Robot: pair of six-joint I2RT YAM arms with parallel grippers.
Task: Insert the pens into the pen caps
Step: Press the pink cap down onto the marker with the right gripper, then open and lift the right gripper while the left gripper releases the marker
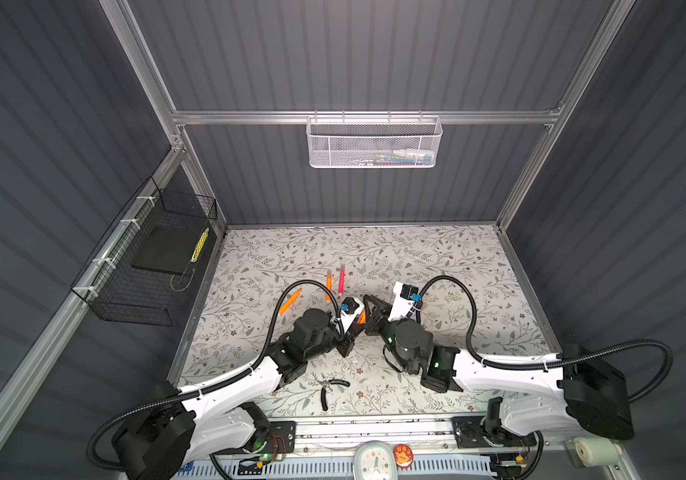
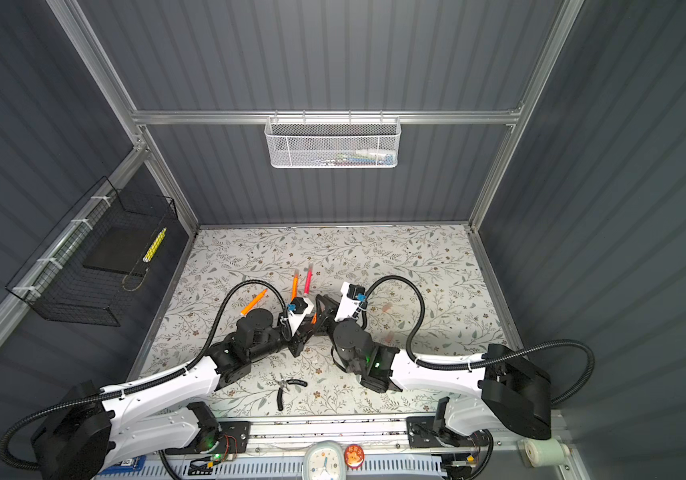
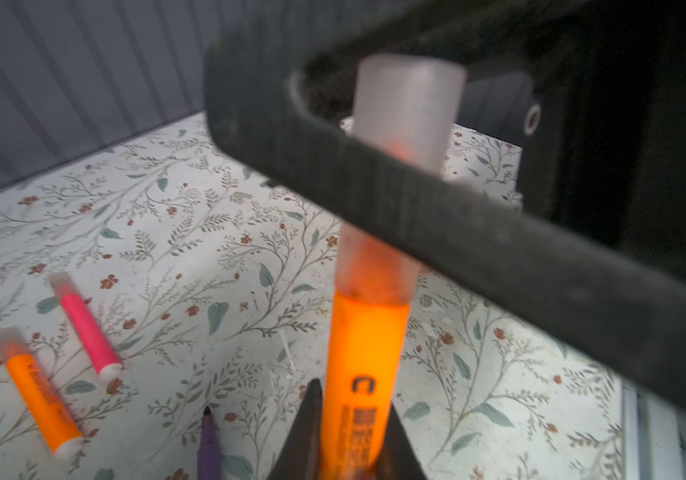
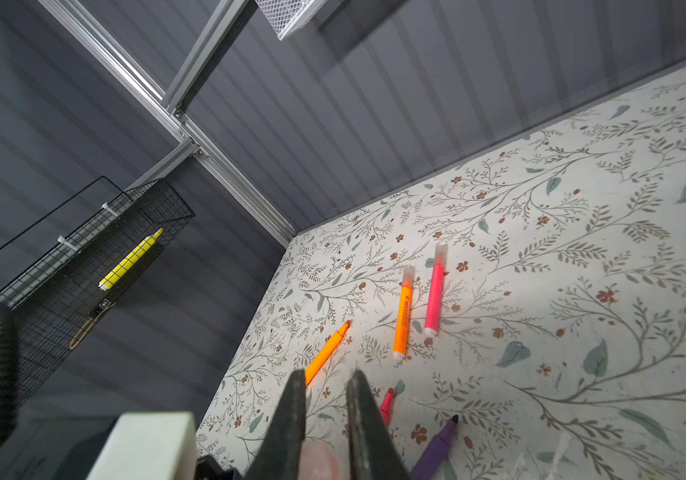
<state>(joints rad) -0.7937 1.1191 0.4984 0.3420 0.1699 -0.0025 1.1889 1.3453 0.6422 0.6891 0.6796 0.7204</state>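
My left gripper (image 3: 354, 395) is shut on an orange pen (image 3: 366, 353). A translucent pale-pink pen cap (image 3: 408, 104) covers its tip, and the cap's rim meets the orange barrel. My right gripper (image 4: 328, 374) is shut on that cap (image 4: 316, 461); one of its fingers (image 3: 416, 208) crosses in front of the cap. Both grippers meet mid-table in both top views, left (image 1: 359, 320) and right (image 1: 368, 305). On the mat lie a capped orange pen (image 4: 403, 316), a capped pink pen (image 4: 435, 291), an uncapped orange pen (image 4: 326, 353), a pink pen (image 4: 386, 405) and a purple pen (image 4: 437, 449).
Black-handled pliers (image 1: 331, 386) lie near the front edge. A black wire basket (image 1: 154, 266) on the left wall holds a yellow marker (image 1: 200, 245). A white mesh basket (image 1: 374, 143) hangs on the back wall. A faint pale-pink cap (image 2: 387, 307) lies right of the grippers.
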